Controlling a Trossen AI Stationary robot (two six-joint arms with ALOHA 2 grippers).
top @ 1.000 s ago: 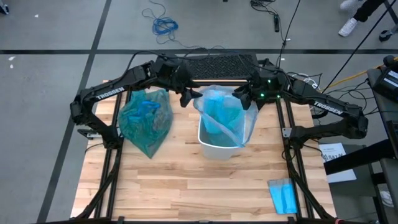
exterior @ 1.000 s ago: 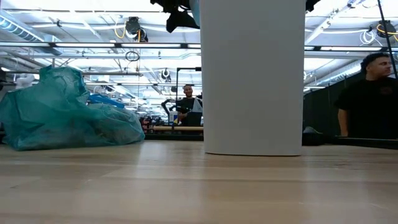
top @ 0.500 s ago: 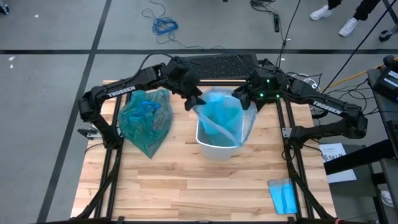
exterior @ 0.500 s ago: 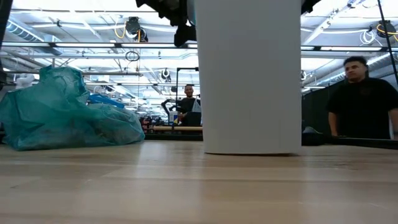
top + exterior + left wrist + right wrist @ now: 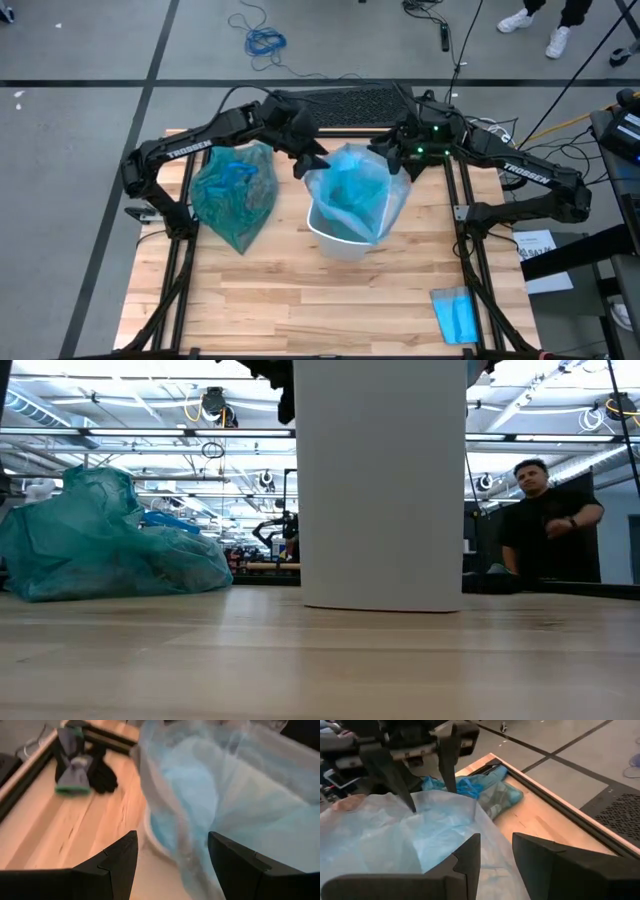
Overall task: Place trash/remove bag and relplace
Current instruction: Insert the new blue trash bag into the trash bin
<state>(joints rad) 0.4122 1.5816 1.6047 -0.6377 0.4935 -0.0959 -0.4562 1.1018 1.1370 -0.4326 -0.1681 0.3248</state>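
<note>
Your left gripper (image 5: 311,160) hangs with its fingers spread wide at the far-left rim of the white plastic bin (image 5: 335,240), its tips just at the pale sky-blue plastic liner (image 5: 352,190) draped over the bin's mouth. Your right gripper (image 5: 392,160) sits at the far-right rim; its fingers (image 5: 470,857) stand partly apart with a fold of that liner between them (whether they truly pinch it, I cannot tell). The crinkly teal-green bin bag (image 5: 234,195), bulging and full, lies well to the left on the wooden table (image 5: 300,300). A small folded blue sheet (image 5: 455,315) rests near the table's front right corner.
</note>
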